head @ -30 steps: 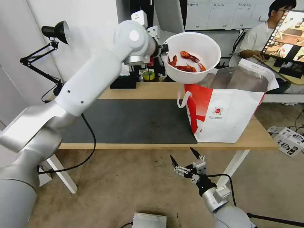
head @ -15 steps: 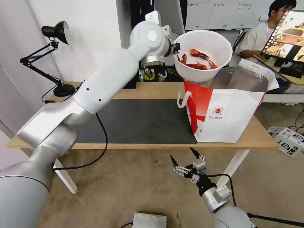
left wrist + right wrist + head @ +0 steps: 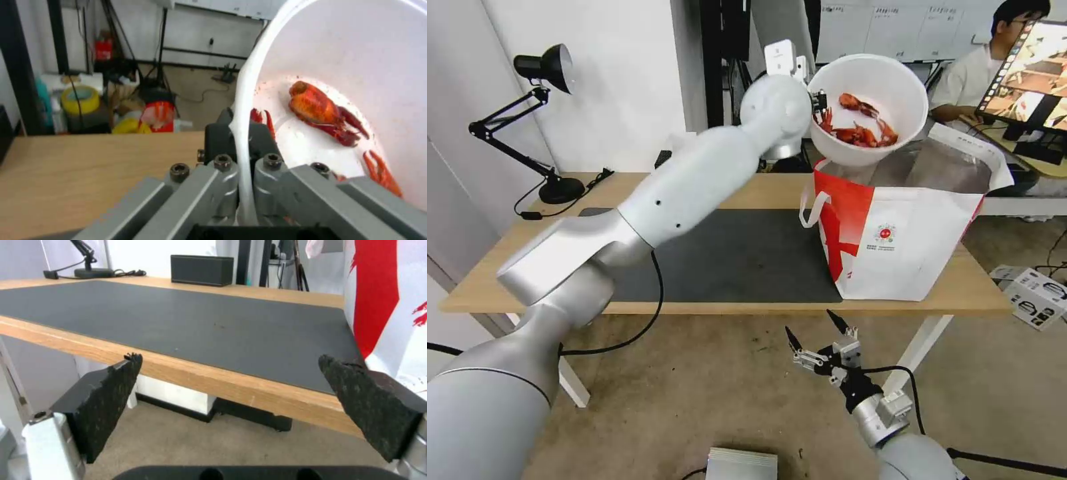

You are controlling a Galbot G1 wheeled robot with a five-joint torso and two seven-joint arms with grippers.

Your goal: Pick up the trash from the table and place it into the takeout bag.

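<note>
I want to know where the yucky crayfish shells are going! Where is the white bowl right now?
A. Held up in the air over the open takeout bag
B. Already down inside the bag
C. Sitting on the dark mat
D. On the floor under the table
A: the left end effector pinches the rim of the white bowl, holding it tilted in the air above the open top of the takeout bag.

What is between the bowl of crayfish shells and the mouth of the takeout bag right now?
Nothing visible. The left hand pinches the bowl by its rim, tilted, above the near-left corner of the takeout bag, whose foil-lined mouth is open beneath it. The right hand hangs open below the table edge.
</note>
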